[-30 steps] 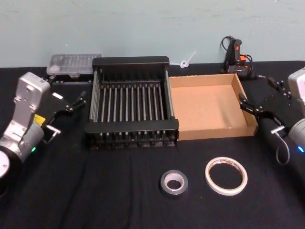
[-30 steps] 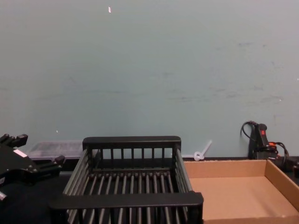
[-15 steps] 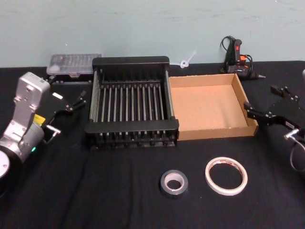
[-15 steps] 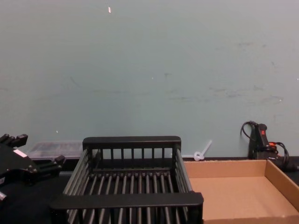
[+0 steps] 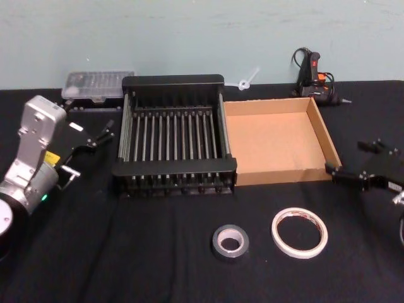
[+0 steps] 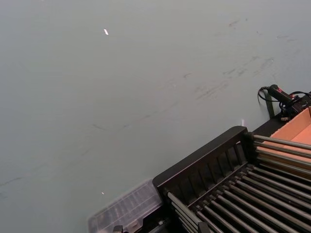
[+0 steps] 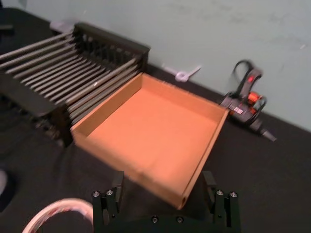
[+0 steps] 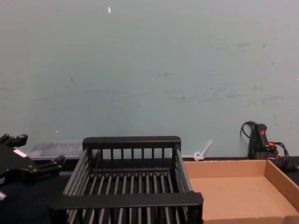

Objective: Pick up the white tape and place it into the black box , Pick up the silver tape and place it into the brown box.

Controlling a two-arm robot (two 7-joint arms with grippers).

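Note:
The white tape (image 5: pixel 300 232) lies flat on the black cloth in front of the brown box (image 5: pixel 271 142), and its edge also appears in the right wrist view as the white tape (image 7: pixel 58 213). To its left lies the smaller silver tape (image 5: pixel 230 243). The black box (image 5: pixel 173 81) stands beside the brown box, and nothing lies in either. My right gripper (image 5: pixel 353 160) hovers open off the brown box's front right corner, behind and right of the white tape. My left gripper (image 5: pixel 101 133) stays open and parked left of the black box.
A clear plastic case (image 5: pixel 98 84) sits behind the black box at the back left. A glue gun (image 5: pixel 314 74) with its cord lies at the back right, with a white zip tie (image 5: pixel 247 80) beside it. A wall closes off the table's far edge.
My right gripper has drawn back from beside the brown box's right wall toward the table's front, ending near the box's front right corner. The left arm and both tapes have not moved.

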